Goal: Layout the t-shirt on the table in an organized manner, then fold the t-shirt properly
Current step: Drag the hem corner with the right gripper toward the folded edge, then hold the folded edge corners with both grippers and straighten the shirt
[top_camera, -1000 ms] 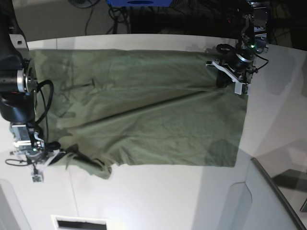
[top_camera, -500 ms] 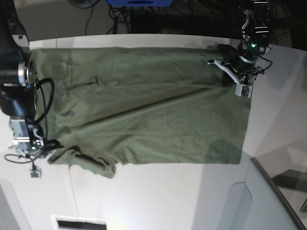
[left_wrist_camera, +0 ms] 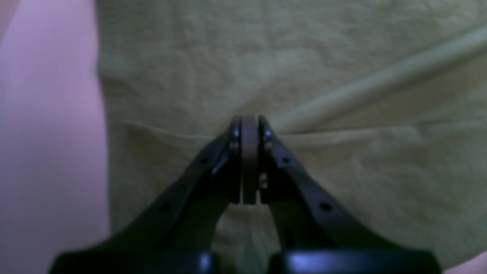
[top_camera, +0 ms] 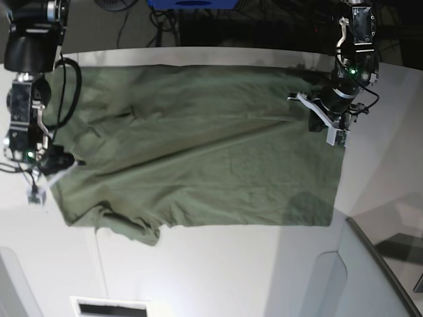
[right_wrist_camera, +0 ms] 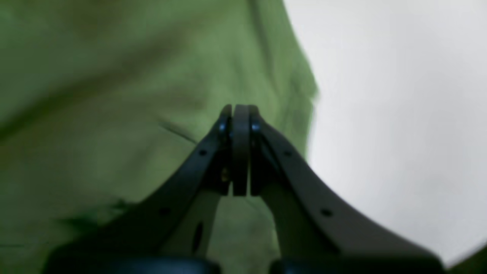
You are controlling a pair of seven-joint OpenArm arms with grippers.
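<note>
white table (top_camera: 218,271) carries the t-shirt (top_camera: 198,152) spread nearly flat (one lower corner bunched). left gripper (left_wrist_camera: 249,131) and right gripper (right_wrist_camera: 237,114) each hover empty over cloth near opposite edges.

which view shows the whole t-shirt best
The base view: the t-shirt lies spread across the table, most edges visible. The left wrist view shows only part of the cloth, under the left claw; the right wrist view, blurred cloth around the right claw.
</note>
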